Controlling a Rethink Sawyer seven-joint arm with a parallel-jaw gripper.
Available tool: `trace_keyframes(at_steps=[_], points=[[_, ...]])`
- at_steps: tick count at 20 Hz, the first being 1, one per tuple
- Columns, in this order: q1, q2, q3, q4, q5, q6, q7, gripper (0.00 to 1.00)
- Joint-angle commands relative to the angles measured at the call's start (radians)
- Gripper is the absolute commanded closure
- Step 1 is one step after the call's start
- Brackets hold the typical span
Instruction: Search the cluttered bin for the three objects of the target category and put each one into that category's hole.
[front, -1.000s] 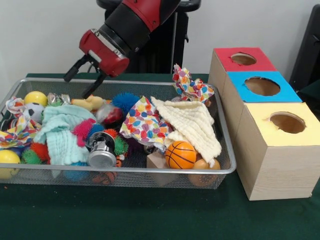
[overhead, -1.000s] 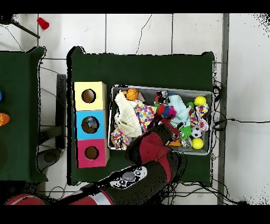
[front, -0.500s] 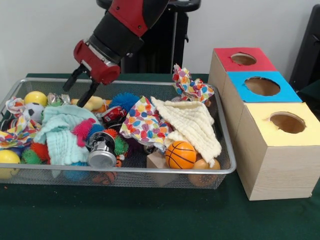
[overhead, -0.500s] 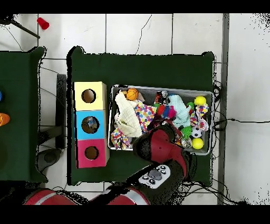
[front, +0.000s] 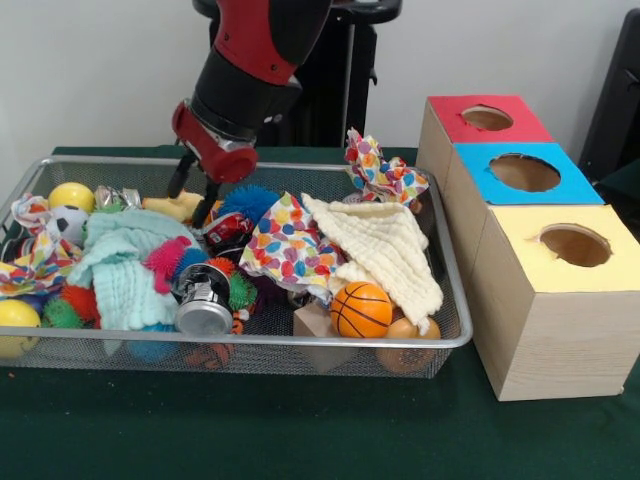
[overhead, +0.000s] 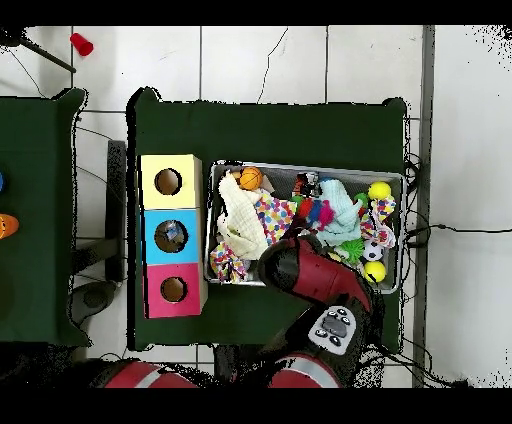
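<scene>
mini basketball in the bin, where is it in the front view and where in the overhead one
Front view: the mini basketball lies low in the bin, centre-right, against the near rim.
Overhead view: it sits at the bin's top left corner.
Shared landmark: the yellow-topped box, the box closest to the ball in both views.

Dark green tablecloth (front: 300, 430), red cup (overhead: 81, 44) on tiled floor (overhead: 300, 60)
</scene>
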Motion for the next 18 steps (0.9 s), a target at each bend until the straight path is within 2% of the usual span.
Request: trace_keyframes(at_steps=[1, 4, 8, 10, 13, 15, 18], points=[[-0.121, 0.005, 0.318, 0.049, -0.020, 0.132, -0.002, 0.00], [-0.116, 0.037, 0.322, 0.027, -0.028, 0.089, 0.020, 0.00], [-0.037, 0.108, 0.210, -0.023, -0.041, 0.003, 0.065, 0.00], [-0.034, 0.156, 0.204, -0.044, -0.042, -0.066, 0.075, 0.00], [-0.057, 0.161, 0.258, -0.021, -0.048, -0.128, 0.083, 0.00], [-0.125, 0.140, 0.368, 0.030, -0.058, -0.169, 0.094, 0.00], [-0.204, 0.098, 0.511, 0.112, -0.057, -0.156, 0.118, 0.00]])
